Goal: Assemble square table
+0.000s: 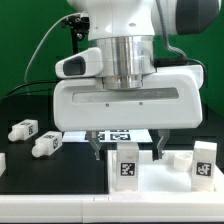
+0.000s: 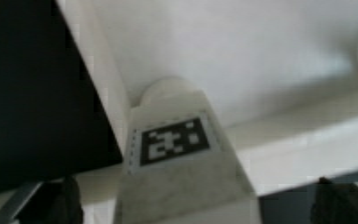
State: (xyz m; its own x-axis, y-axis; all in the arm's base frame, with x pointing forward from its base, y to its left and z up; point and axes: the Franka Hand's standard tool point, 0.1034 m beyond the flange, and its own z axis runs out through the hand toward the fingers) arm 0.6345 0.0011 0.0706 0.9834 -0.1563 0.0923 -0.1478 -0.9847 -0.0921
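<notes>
Nearest, at six o'clock in the exterior view, square table slab (image 1: pixel 160 185) with one leg (image 1: pixel 127 166) upright and another leg (image 1: pixel 205 166) at four o'clock, gripper (image 1: pixel 128 150) wide open astride the first, holding nothing, and two loose legs (image 1: pixel 45 146) lying at nine o'clock — seemingly about half to go.

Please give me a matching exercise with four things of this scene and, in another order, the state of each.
1 fingers
2 middle leg
3 leftmost leg
4 marker board

a lying on its side on the black table
b open
c flat, partly hidden
d upright between the fingers

Pairs: 1-b, 2-d, 3-a, 4-c
</notes>
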